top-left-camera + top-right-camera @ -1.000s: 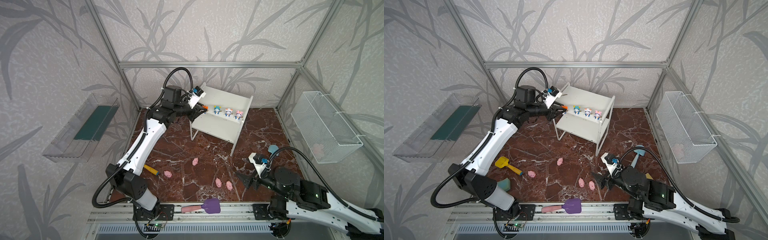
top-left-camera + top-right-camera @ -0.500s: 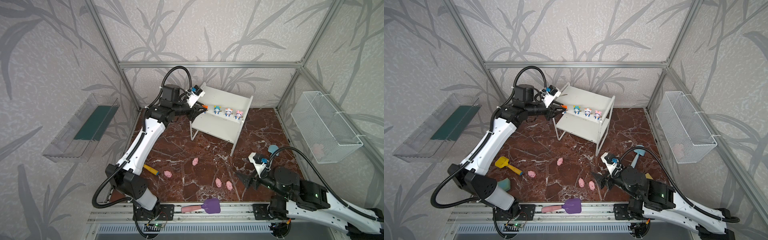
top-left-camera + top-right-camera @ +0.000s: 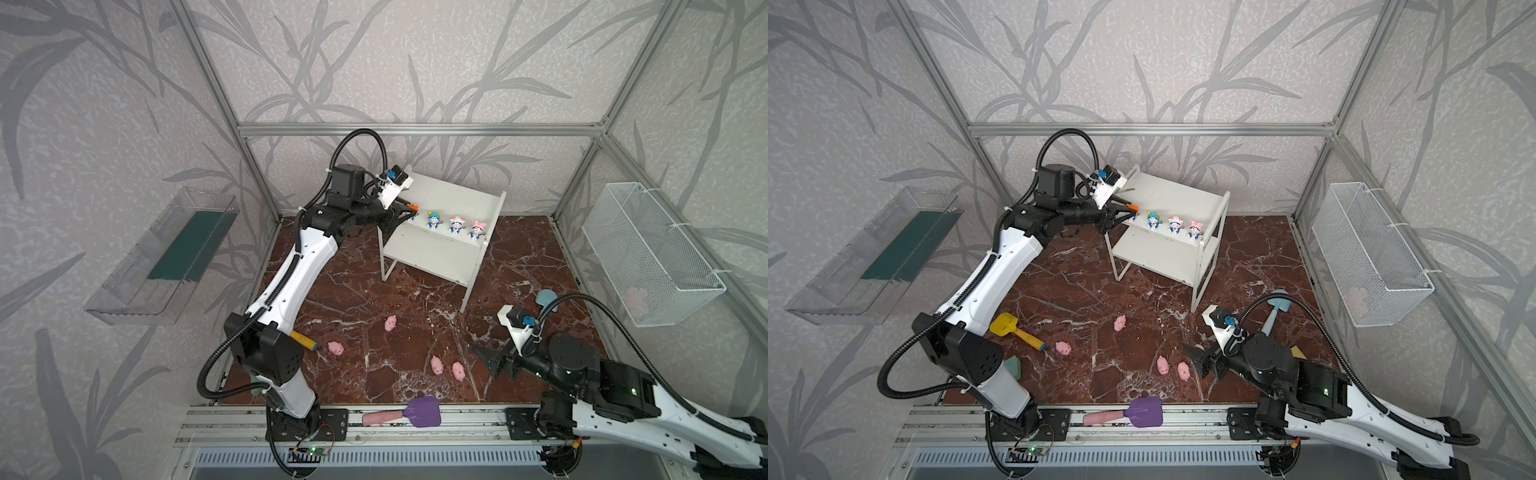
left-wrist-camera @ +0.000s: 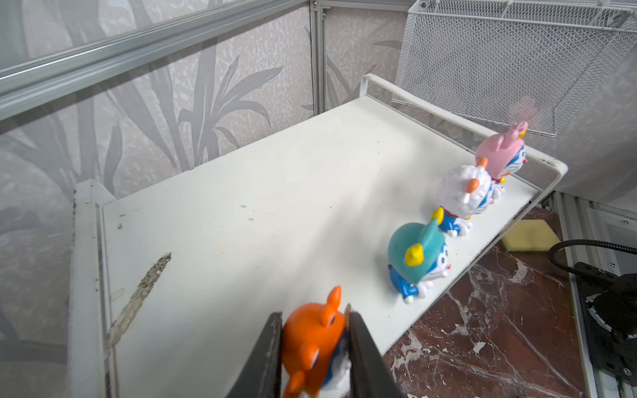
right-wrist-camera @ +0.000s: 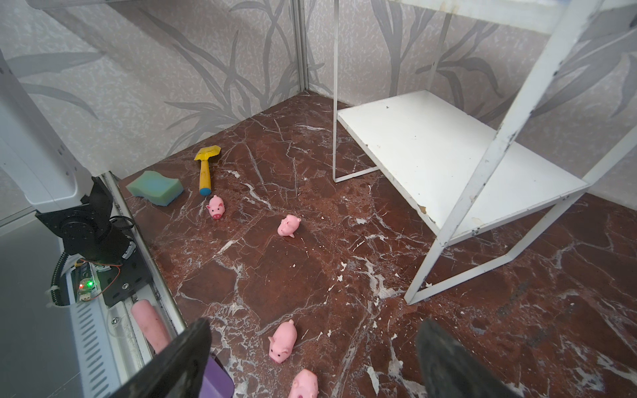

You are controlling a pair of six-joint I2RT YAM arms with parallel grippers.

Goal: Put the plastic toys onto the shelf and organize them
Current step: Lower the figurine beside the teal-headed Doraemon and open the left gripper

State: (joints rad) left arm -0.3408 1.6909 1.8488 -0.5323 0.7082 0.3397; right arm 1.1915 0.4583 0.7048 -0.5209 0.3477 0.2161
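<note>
Left gripper (image 4: 313,315) stays clamped on orange-hat figurine (image 4: 315,341), barely shifted, at open end of shelf (image 4: 241,193) top board, in line with three standing figurines (image 4: 418,258). Release looks next. Right gripper (image 5: 315,325) wide, empty, near four pigs (image 3: 390,323) on surface (image 3: 353,291), none shelved yet

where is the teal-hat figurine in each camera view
Top view: teal-hat figurine on the upper board of the shelf, second from the left in the row.
Top view: same place.
Left wrist: between the gripped orange-hat figurine and the white-hat figurine.
Right wrist: not in it.
Shared landmark: the shelf, seen in all four views.
</note>
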